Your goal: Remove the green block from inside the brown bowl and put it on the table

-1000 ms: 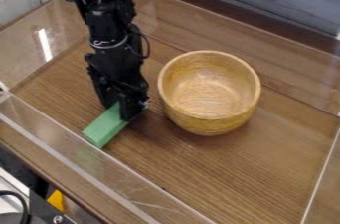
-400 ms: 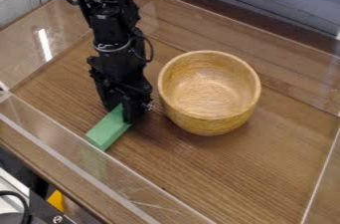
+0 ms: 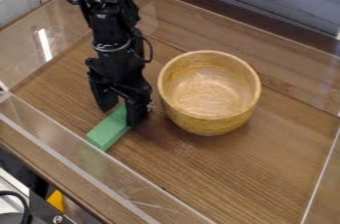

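the gripper (image 3: 119, 112) has spread its fingers apart; it should rise straight, without dragging the green block (image 3: 106, 135).

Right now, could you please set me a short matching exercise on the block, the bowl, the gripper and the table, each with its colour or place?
Things:
1. Green block
2. Brown bowl
3. Gripper
4. Table

Places and colours:
A. Black, over one end of a small bar
B. Dark brown wood grain, under everything else listed
C. Outside the round container, beneath black fingers at one end
D. Light tan, beside the black arm

Pairs: 1-C, 2-D, 3-A, 4-B
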Robot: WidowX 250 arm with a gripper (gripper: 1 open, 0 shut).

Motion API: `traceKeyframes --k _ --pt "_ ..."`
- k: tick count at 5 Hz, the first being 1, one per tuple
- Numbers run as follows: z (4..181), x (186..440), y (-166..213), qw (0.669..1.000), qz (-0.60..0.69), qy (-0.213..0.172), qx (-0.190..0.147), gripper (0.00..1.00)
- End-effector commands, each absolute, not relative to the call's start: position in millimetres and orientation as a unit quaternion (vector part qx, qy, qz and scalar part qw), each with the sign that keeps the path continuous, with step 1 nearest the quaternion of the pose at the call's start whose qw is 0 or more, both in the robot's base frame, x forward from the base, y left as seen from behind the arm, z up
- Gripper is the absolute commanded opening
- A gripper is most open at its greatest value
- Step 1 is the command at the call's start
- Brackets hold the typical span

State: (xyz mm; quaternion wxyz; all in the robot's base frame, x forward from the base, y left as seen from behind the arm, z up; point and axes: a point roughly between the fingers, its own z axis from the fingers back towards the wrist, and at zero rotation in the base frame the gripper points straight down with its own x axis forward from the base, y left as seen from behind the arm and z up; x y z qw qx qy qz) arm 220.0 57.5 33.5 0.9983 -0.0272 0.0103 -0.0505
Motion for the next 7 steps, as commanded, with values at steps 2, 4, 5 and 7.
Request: traceKeyframes --k 2,4,5,7 --pt "60.6 229.4 65.6 0.999 -0.034 -0.02 -0.013 1.0" --pt "81.7 229.5 70.3 0.999 -0.016 -0.031 -0.006 1.0" --pt "94.2 229.4 72.3 0.999 -0.004 -0.038 -0.005 1.0" --pt "114.3 232.0 77.2 0.998 0.011 -0.055 0.0 1.0"
